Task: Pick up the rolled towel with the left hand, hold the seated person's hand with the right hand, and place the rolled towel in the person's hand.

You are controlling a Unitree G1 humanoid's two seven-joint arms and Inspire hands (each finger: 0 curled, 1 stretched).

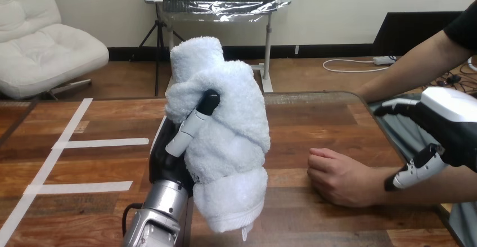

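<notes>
A white rolled towel [230, 140] stands upright above the table's middle, with my left hand [169, 151] shut round it from the left and its thumb lying across the towel's front. The person's hand [337, 176] rests on the table at the right as a loose fist, knuckles toward the towel and its forearm running off the right edge. My right hand [450, 123] hovers just over that forearm near the wrist. Its fingers reach left, nearly straight, and its thumb hangs at the forearm's upper edge. I see no grip there.
The wooden table [315, 123] has white tape strips [101, 143] on its left part. Its right edge runs diagonally just past the person's wrist. Another arm of the person [416, 61] comes down to the table's far right corner.
</notes>
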